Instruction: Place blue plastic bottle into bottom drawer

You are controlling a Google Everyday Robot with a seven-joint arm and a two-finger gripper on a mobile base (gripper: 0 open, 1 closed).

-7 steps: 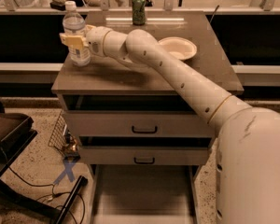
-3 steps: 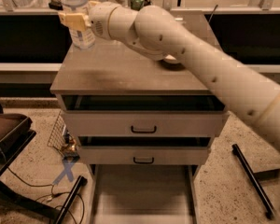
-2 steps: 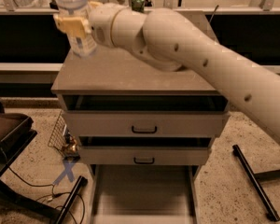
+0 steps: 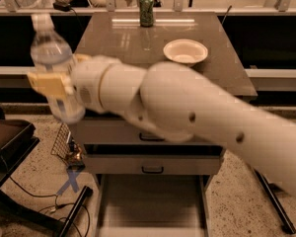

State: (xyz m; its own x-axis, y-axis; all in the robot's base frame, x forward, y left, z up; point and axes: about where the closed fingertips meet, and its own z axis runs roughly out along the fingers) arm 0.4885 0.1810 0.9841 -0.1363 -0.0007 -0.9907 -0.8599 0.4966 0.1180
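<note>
The blue plastic bottle (image 4: 55, 65) is clear with a white cap and hangs in the air left of the cabinet, slightly tilted. My gripper (image 4: 53, 83) is shut on the bottle's middle, its tan fingers (image 4: 45, 83) across the label. My white arm (image 4: 187, 117) crosses the view in front of the cabinet. The bottom drawer (image 4: 150, 201) is pulled open at the bottom centre, showing a flat grey floor with thin side walls, well below and right of the bottle.
On the cabinet top (image 4: 118, 38) stand a green can (image 4: 146, 9) at the back and a white bowl (image 4: 185, 52) at the right. Two shut drawers with black handles (image 4: 152, 170) sit above the open one. A dark bin (image 4: 10, 142) and cables lie on the floor left.
The bottle was lifted off the cabinet top and has swung out left and toward the camera, now higher and off the cabinet's side. The arm fills about as much of the view as before.
</note>
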